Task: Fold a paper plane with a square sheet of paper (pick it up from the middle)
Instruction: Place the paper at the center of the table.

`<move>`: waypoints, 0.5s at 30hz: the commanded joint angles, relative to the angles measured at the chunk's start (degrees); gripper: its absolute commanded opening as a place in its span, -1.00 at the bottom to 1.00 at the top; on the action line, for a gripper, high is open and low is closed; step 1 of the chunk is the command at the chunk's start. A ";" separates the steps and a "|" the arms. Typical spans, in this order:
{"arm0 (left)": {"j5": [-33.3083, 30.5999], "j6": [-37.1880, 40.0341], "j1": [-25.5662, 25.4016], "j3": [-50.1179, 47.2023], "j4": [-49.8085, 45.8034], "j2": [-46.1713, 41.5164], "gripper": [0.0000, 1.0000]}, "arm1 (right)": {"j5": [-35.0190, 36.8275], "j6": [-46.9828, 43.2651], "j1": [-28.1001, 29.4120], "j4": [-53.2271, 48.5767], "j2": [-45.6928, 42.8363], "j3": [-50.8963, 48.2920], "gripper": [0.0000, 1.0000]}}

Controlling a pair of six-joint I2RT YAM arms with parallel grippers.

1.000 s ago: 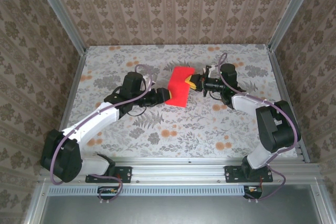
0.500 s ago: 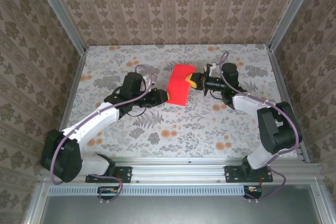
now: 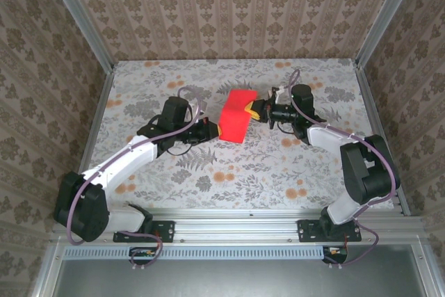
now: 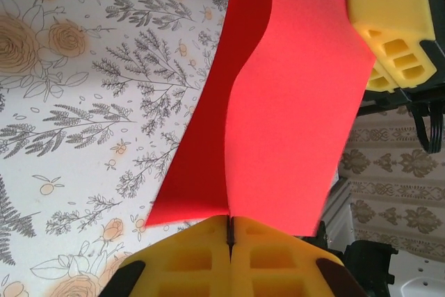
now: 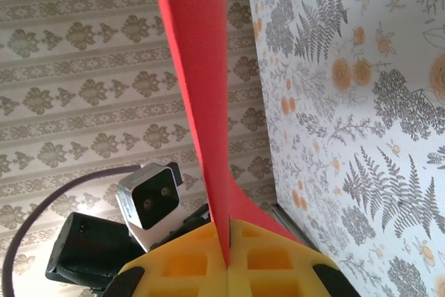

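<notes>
Sheet of thin, bright red square paper [image 3: 236, 116], loosely doubled over and held edge-up off the floral-print tabletop [image 3: 278, 165], above its middle. Pinched from opposite sides, probably to keep the limp layers steady and aligned while a crease is set. Clamped at the near-left edge by the left gripper [image 3: 215, 129], yellow pads [image 4: 188, 262] pressed together on the paper with no gap. Clamped at the far-right edge by the right gripper [image 3: 256, 110], likewise closed tight on the paper, touching nothing else.
</notes>
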 commanded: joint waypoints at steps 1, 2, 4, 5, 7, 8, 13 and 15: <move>-1.13 1.45 -0.60 -0.18 -2.05 -1.05 -0.91 | -1.54 -3.22 1.20 -2.15 0.79 1.78 -1.00; -1.64 1.29 -0.78 -0.56 -2.55 -1.30 -0.91 | -1.46 -3.83 1.49 -2.39 1.21 1.61 -1.00; -2.57 0.67 -1.14 -1.80 -3.18 -1.88 -0.92 | -1.15 -5.33 2.12 -3.49 1.75 1.37 -1.00; -3.16 0.39 -1.39 -2.52 -3.51 -2.20 -0.92 | -0.93 -6.59 2.67 -4.64 1.97 1.19 -1.00; -4.04 -0.32 -1.96 -4.09 -3.27 -2.47 -0.93 | -0.51 -8.42 3.24 -5.78 2.74 0.63 -1.00; -4.26 -0.77 -2.26 -4.89 -2.85 -2.24 -0.92 | -0.33 -9.17 3.47 -5.96 3.18 0.27 -1.00; -5.11 -2.11 -4.08 -7.31 -0.74 0.01 -0.92 | -0.30 -12.85 3.58 -7.12 5.90 -1.49 -1.00; -5.64 -2.50 -4.77 -7.89 -0.26 0.99 -0.92 | -0.60 -14.20 3.55 -7.23 7.38 -2.06 -1.00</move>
